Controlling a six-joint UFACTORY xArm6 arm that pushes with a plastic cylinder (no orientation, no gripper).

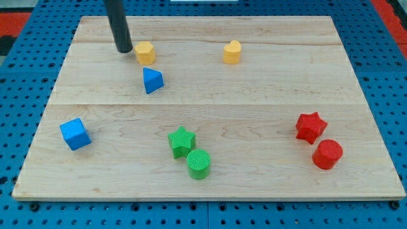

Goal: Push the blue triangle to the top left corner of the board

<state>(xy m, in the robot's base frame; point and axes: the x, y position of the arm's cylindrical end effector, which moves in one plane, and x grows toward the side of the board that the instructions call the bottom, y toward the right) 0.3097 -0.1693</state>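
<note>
The blue triangle (152, 81) lies on the wooden board (254, 95), left of centre in the upper half. My tip (124, 49) rests on the board up and to the left of it, a short gap away. The tip stands just left of a yellow block (145, 52), close beside it. The board's top left corner (82, 20) is up and left of the tip.
A second yellow block (232, 52) sits at top centre. A blue cube (75, 133) is at lower left. A green star (182, 141) and green cylinder (198, 164) are at bottom centre. A red star (310, 126) and red cylinder (327, 154) are at lower right.
</note>
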